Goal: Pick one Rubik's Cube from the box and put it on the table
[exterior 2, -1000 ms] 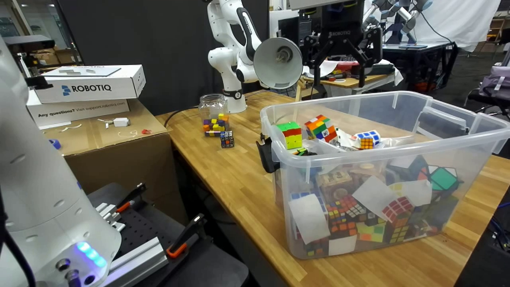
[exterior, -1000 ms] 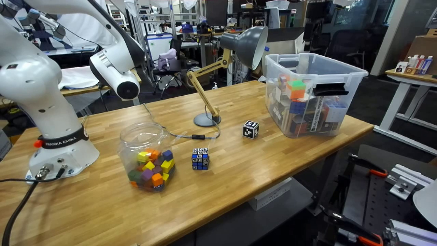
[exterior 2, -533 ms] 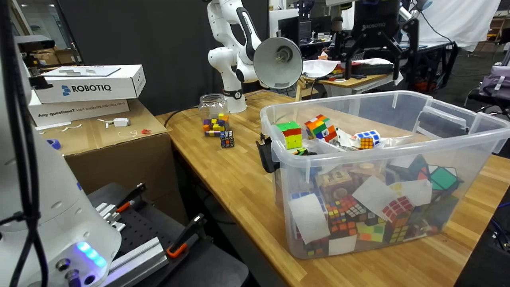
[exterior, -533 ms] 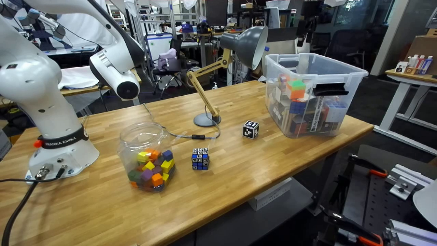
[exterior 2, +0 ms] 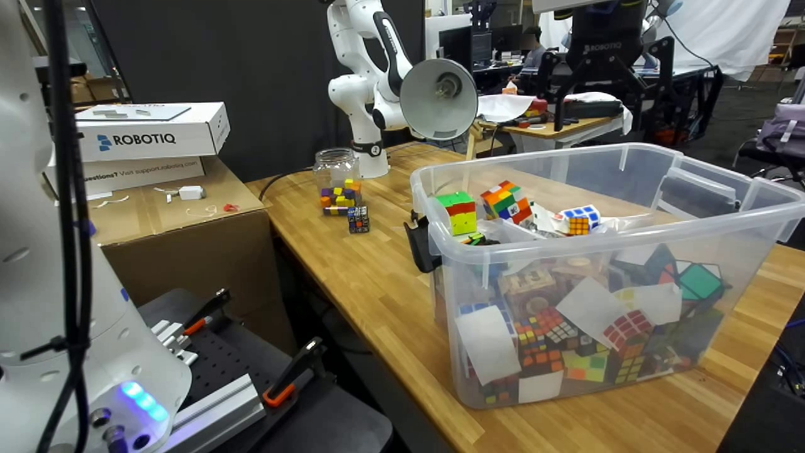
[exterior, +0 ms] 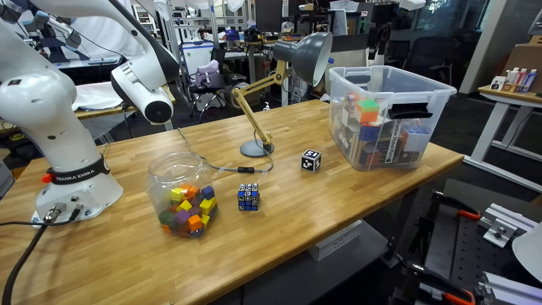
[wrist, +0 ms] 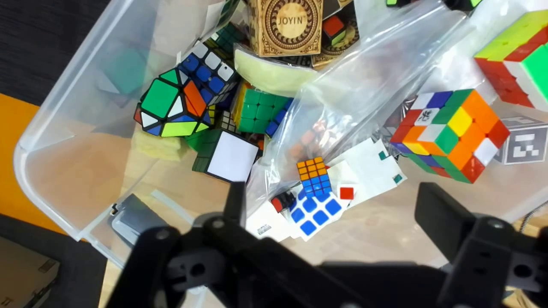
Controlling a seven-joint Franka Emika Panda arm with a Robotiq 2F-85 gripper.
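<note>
A tall black backdrop [exterior 2: 264,82] fills part of an exterior view, behind a long, light wooden butcher-block desk [exterior: 271,241]. A white jointed robot arm [exterior: 40,118] is mounted at one end of the desk; a second white robot arm [exterior 2: 82,302] with blue lights [exterior 2: 144,400] on its base stands beside the desk. Toward the other end sits a large rectangular clear plastic box [exterior 2: 629,235], colourful puzzle cubes [exterior 2: 541,358] showing through its walls. Between the mounted arm and the box stands a grey lamp [exterior: 301,57] with a jointed wooden stem; nearer that arm is a clear, wide-mouthed jar [exterior: 163,186] partly filled with coloured blocks [exterior: 185,206].

The black two-fingered tool [wrist: 336,205] hangs above the level of the box's rim, released, its fingers wide apart.

On the desk, a cube with blue rows and black-and-white patterned squares [exterior: 248,197] stands near the jar, and a black-and-white patterned cube [exterior: 311,161] stands between the lamp's base and the box. Smallest is the orange-and-blue Rubik's Cube [wrist: 314,176], inside the box, just beside or on a white cube with blue squares [wrist: 317,213]; which cannot be told. In the wrist view it shows between the two fingertips, apart from both.
</note>
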